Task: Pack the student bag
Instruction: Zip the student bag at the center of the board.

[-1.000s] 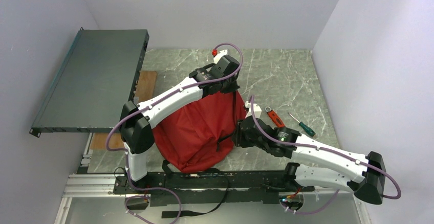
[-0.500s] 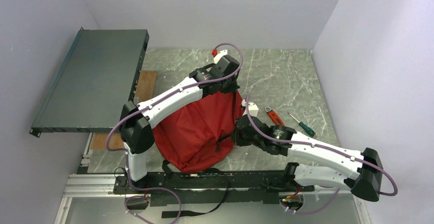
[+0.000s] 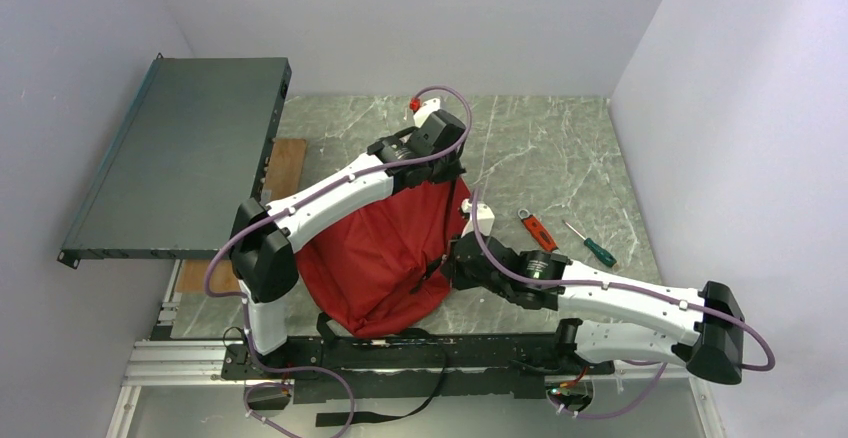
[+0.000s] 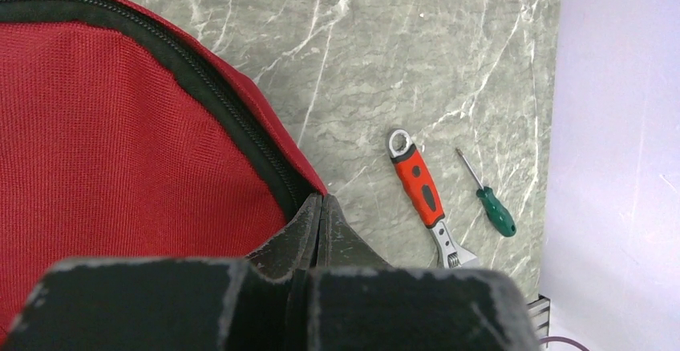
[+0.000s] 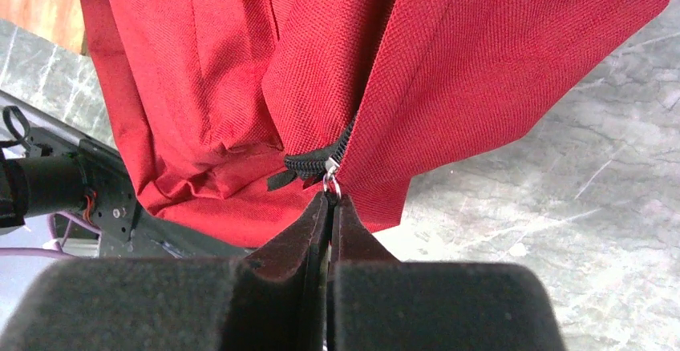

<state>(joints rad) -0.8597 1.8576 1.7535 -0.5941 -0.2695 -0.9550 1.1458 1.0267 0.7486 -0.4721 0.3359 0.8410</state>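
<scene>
The red student bag [image 3: 380,258] hangs slack in the middle of the marble table, its top raised. My left gripper [image 3: 442,170] is at that top edge; in the left wrist view its jaws [image 4: 323,200] are shut on the fabric rim beside the black zipper [image 4: 200,86]. My right gripper [image 3: 452,261] is at the bag's right side. In the right wrist view it [image 5: 329,199] is shut on the zipper pull [image 5: 330,181], whose metal ring shows just beyond the tips, at the lower end of a zipper on the bag [image 5: 449,70].
An orange-handled wrench [image 3: 537,228] and a green screwdriver [image 3: 597,248] lie right of the bag, near the right wall. A dark flat rack unit [image 3: 185,148] overhangs the left side above a wooden board [image 3: 286,163]. A black strap [image 3: 400,410] trails over the front rail.
My right gripper moved left to the bag's side and closed on the zipper pull. The left arm shifted slightly and stays shut at the bag's top.
</scene>
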